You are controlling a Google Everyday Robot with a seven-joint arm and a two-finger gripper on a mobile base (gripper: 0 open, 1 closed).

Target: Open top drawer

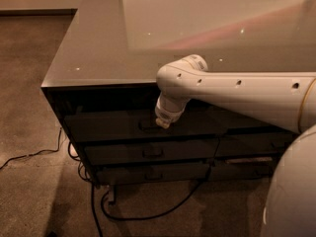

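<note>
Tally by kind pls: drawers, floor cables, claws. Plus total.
Drawers, left stack: 3 (top drawer, middle drawer, bottom drawer)
Floor cables: at least 2 (thin cable, thick cable)
Claw: 1, at the top drawer's pull
Total: at least 6

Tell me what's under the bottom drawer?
Black cables loop across the floor there; farther back is hidden in shadow. The gripper sits up at the pull of the top drawer.

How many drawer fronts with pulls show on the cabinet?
3. The top drawer, tallest, sits just under the tabletop, with the gripper at its pull; the middle drawer is below it; the bottom drawer is lowest. More may be hidden to the right, behind the arm.
</note>
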